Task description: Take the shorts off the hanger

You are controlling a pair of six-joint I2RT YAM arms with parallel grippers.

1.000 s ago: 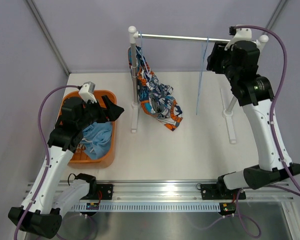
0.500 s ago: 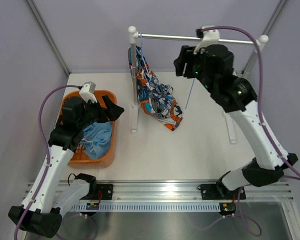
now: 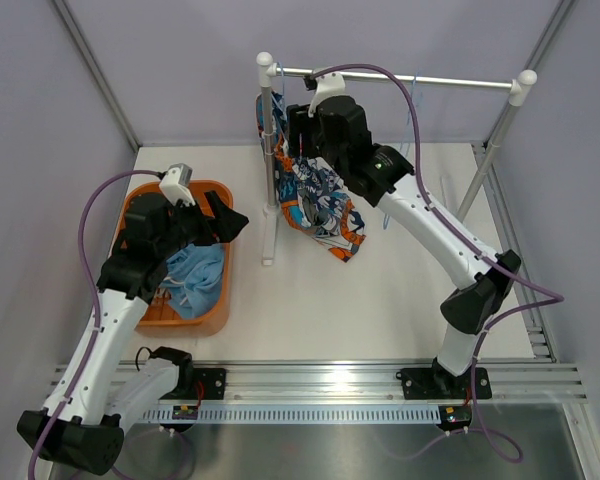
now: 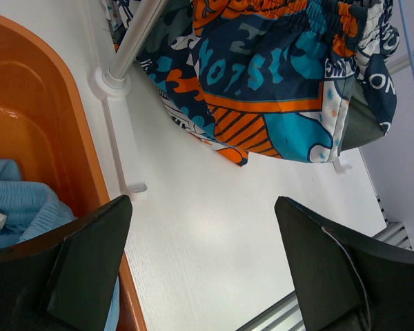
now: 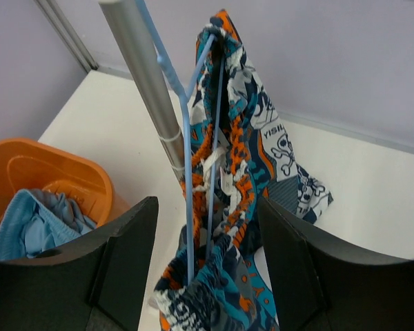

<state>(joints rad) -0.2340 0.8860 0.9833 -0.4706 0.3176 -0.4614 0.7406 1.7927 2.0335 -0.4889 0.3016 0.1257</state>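
The printed shorts hang on a blue hanger at the left end of the rail (right by its upright post). The right jaws are spread wide just in front of that hanger, gripping nothing. Well left of the rail, the left jaws gape empty over the edge of the orange basket on the counter; the basket holds the light blue shorts.

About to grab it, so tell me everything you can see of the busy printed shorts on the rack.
The soft navy, orange, white and teal printed shorts hang crumpled on a thin blue hanger, hooked over the metal rail beside a rack post. They show a gathered elastic waistband and a white drawstring. They droop diagonally toward the white table. The open right gripper faces them without touching.
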